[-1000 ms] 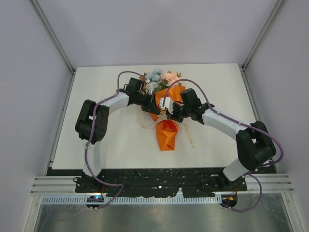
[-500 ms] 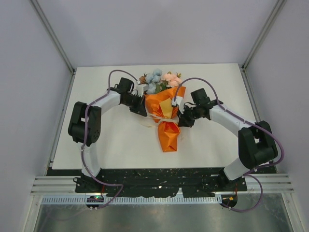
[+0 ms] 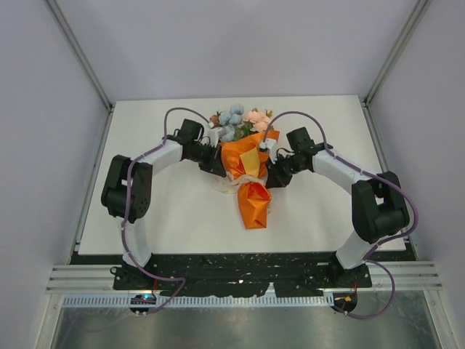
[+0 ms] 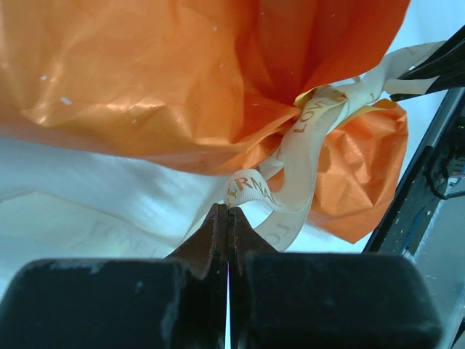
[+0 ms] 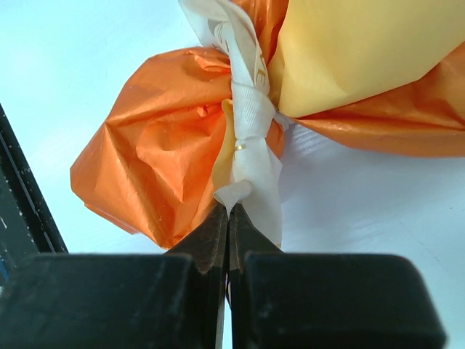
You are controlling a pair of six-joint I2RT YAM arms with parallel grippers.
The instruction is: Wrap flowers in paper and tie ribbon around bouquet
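Observation:
The bouquet lies mid-table: blue, pink and peach flowers stick out of the far end of the orange paper cone, whose pinched tail points toward me. The cream ribbon is knotted around the cone's neck. My left gripper sits at the cone's left side, shut on a ribbon end. On the cone's right side my right gripper is shut on the other ribbon end, close to the knot.
White tabletop under everything, walled by grey panels on three sides. A loop of slack ribbon lies on the table just left of the neck. The arms' black base rail runs along the near edge.
Both grippers have drawn apart from over the bouquet to either side of it, pulling the ribbon ends outward. The loose ribbon loops have tightened around the neck.

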